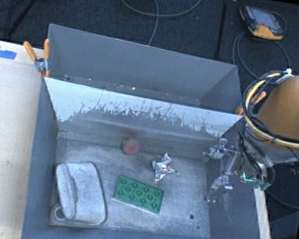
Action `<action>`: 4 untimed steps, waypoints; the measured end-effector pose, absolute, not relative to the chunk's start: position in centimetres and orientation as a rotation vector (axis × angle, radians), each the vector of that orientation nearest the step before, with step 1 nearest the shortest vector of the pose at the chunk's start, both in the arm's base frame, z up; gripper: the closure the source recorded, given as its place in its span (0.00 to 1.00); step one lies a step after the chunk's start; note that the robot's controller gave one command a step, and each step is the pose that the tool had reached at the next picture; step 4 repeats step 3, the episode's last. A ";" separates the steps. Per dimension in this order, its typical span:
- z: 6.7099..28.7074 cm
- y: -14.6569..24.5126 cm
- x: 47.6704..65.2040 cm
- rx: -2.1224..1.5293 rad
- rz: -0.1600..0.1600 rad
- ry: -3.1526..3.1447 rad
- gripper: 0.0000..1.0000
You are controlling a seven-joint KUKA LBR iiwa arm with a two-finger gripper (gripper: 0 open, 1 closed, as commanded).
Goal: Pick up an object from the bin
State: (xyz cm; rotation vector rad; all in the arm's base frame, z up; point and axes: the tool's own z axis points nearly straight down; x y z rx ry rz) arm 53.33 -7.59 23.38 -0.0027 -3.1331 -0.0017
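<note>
My gripper (216,176) hangs at the bin's right side, over the sloping right wall, with its two fingers spread apart and nothing between them. The nearest loose thing is a small crumpled piece of silver foil (163,167) on the bin floor, well to the gripper's left. A flat green studded building plate (138,194) lies in front of the foil, toward the bin's near side. A small round reddish-brown disc (130,146) sits near the back of the floor.
A grey folded cloth or pad (80,191) lies in the front left corner, with a grey ring-like edge showing beneath it. The arm with its orange dome and cables stands above the bin's right rim.
</note>
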 end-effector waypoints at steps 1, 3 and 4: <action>8.1 1.1 54.2 -0.389 -0.003 -3.113 0.00; 21.0 -2.2 58.7 0.057 0.002 -3.148 1.00; 21.0 -2.2 58.7 0.057 0.002 -3.148 1.00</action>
